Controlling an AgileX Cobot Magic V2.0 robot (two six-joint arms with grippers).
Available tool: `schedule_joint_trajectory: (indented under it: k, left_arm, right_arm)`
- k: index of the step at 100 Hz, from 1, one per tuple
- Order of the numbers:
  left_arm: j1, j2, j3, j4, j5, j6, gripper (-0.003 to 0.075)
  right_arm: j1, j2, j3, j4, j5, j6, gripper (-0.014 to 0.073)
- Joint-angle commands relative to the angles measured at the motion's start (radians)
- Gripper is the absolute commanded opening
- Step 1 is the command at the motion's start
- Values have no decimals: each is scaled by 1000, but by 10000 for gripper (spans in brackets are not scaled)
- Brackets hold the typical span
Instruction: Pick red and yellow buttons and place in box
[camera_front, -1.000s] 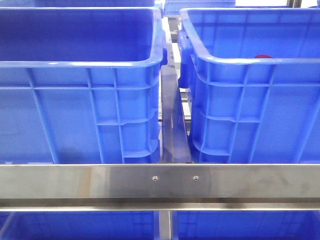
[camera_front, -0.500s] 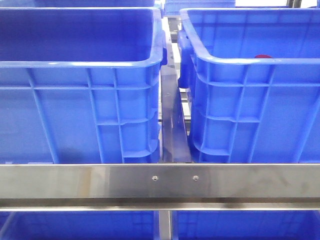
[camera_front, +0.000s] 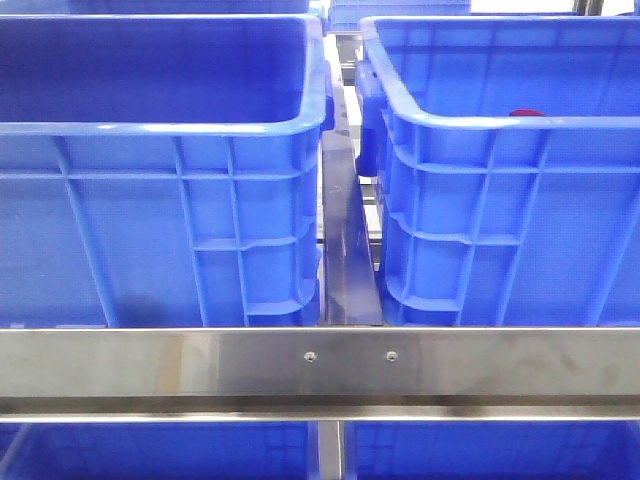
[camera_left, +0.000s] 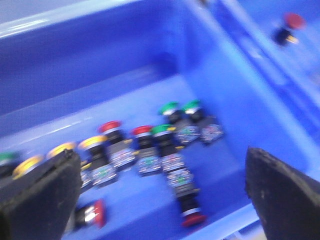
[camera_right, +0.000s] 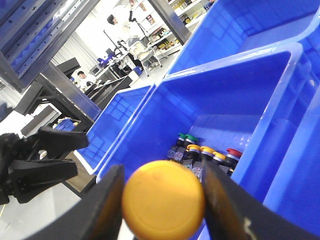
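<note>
2 blue crates (camera_front: 160, 200) side by side; red button (camera_front: 527, 113) in right one.

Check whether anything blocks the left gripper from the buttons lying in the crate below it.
Nothing visible does. The left gripper hangs open above the buttons on the crate floor, with only open space between its fingers and them. The view is blurred.

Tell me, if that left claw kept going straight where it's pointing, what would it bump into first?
Probably the cluster of push buttons on the floor of the blue crate: the open left gripper points down at them with nothing visible between. The picture is blurred, so depth is uncertain.
</note>
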Motion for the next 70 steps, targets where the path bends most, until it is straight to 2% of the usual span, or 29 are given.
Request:
schedule_joint_trajectory:
  k: [1, 27, 42, 48, 56, 70]
  left_arm:
    - [51, -95, 39, -6, -100, -23, 620]
    - [193, -321, 235, -6, -116, -23, 620]
    - [225, -426, 311, -6, -120, -23, 618]
    - [229, -462, 334, -6, -120, -23, 594]
    - [229, -496, 352, -6, -120, -23, 502]
    - [229, -525, 362, -6, -120, -23, 227]
  right_arm:
    - [-6, -29, -31, 150, 53, -17, 127]
    - [-6, -29, -31, 150, 47, -30, 127]
    - [-6, -29, -31, 150, 43, -44, 127]
    - [-6, -29, -31, 150, 26, -68, 127]
    - [-6, -30, -31, 150, -23, -109, 127]
    - [-6, -36, -35, 150, -175, -207, 127]
